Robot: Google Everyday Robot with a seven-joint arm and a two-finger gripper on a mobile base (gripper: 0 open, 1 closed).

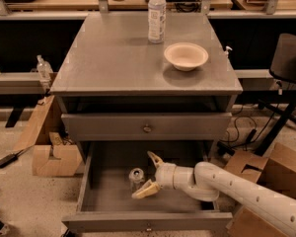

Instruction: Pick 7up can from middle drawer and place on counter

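Note:
The 7up can [136, 177] stands upright on the grey floor of the open middle drawer [101, 189], left of centre. My gripper [149, 174] reaches in from the right on a white arm, low inside the drawer. Its two pale fingers are spread, one behind the can's right side and one in front of it, and are not closed on it. The counter [113, 58] is the flat grey top of the cabinet above.
A tall clear bottle [157, 14] and a white bowl [186, 56] stand on the counter's back right. The closed top drawer front [147, 127] with a brass knob overhangs the open drawer. Cardboard boxes [52, 157] sit on the floor on both sides.

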